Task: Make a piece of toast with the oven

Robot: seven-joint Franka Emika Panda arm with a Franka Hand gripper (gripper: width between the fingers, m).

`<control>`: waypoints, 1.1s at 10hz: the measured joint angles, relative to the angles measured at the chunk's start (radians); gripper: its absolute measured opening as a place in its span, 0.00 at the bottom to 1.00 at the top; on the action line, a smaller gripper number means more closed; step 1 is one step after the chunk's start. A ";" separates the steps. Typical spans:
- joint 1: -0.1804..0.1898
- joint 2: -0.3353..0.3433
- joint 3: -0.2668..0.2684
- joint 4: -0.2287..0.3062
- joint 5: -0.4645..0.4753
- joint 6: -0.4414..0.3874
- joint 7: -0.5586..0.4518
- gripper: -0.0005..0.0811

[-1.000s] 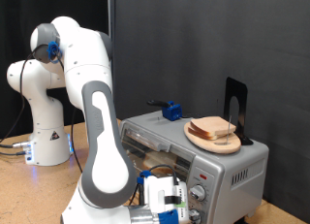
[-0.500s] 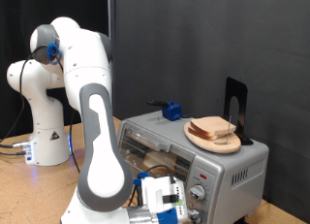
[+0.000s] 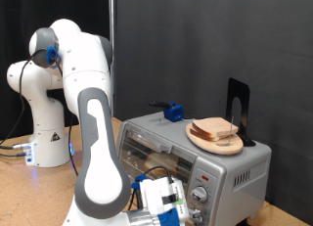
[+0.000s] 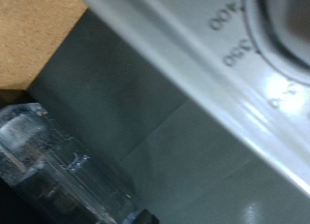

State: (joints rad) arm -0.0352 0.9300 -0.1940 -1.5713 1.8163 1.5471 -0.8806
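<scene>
The Panda arm [image 3: 93, 138] fills the exterior view from ten o'clock down to six, and over the last second its forearm has sunk a little lower while the hand has hardly moved at the front of the oven [image 3: 201, 153], which sits at four o'clock. The hand is level with the knob column, so the work now looks to be at the controls rather than at the bread. The gripper [image 3: 164, 202] is at five o'clock, just beside the knobs [image 3: 201, 196]; whether its fingers are parted or closed cannot be told from either view.

Inside the oven, behind the glass door, a tan slab that may be the piece of toast [image 3: 155, 165] shows on the rack, though it is too dim to be sure. On the oven's top, at three o'clock, the wooden plate [image 3: 215, 143] carries the stacked slices [image 3: 215, 131].

In the wrist view a dial edge [image 4: 286, 25] bears the printed numbers 400 and 350.
</scene>
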 joint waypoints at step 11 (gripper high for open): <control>0.012 -0.027 -0.067 0.030 -0.098 0.105 0.524 0.60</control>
State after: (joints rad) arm -0.0236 0.9029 -0.2607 -1.5408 1.7186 1.6525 -0.3563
